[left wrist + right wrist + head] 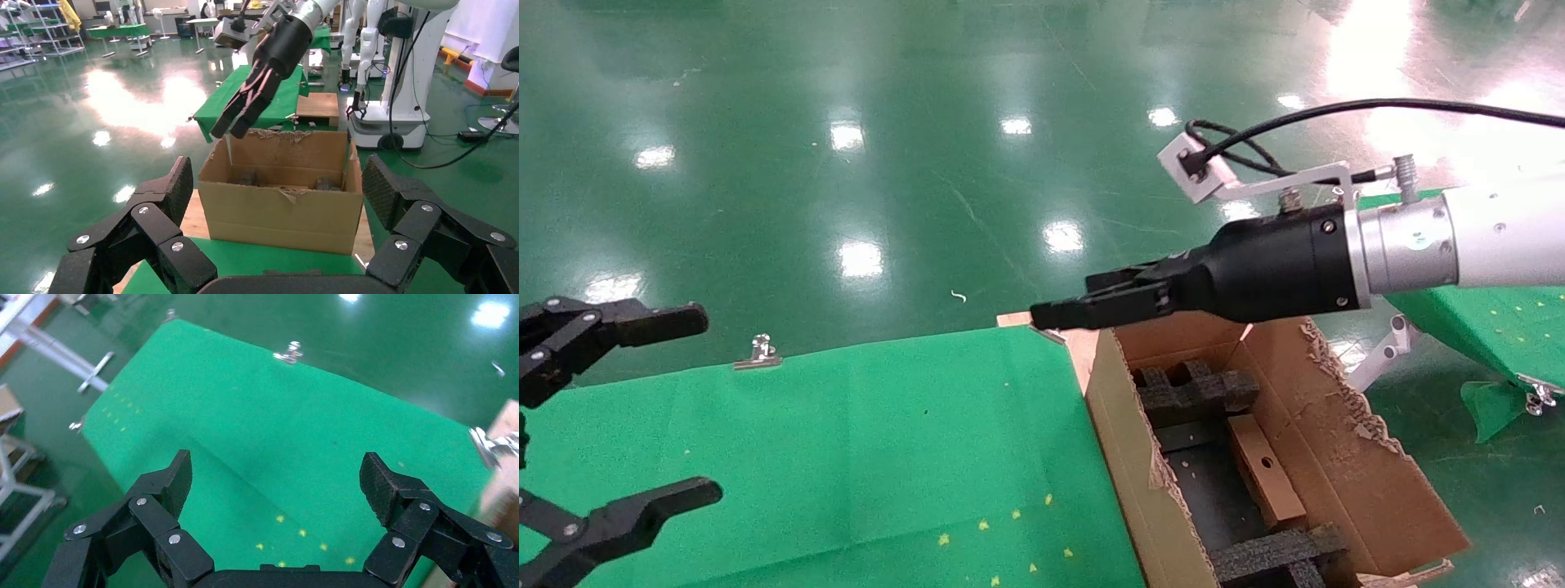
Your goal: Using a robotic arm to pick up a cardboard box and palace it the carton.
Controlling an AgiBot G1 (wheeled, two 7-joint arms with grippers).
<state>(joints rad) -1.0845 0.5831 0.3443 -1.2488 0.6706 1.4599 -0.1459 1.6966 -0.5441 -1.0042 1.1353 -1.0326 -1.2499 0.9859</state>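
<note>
Cardboard box lies low-right inside the carton between black foam inserts, looking light, stiff, best pinched across its long sides, while right gripper hovers spread above, left gripper spread at lower left.

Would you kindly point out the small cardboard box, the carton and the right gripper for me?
cardboard box (pixel 1264 471): head view, on its top face beside the punched hole.
carton (pixel 1344 457): head view, on its inner right wall.
right gripper (pixel 1054 314): head view, at its fingertips.
</note>
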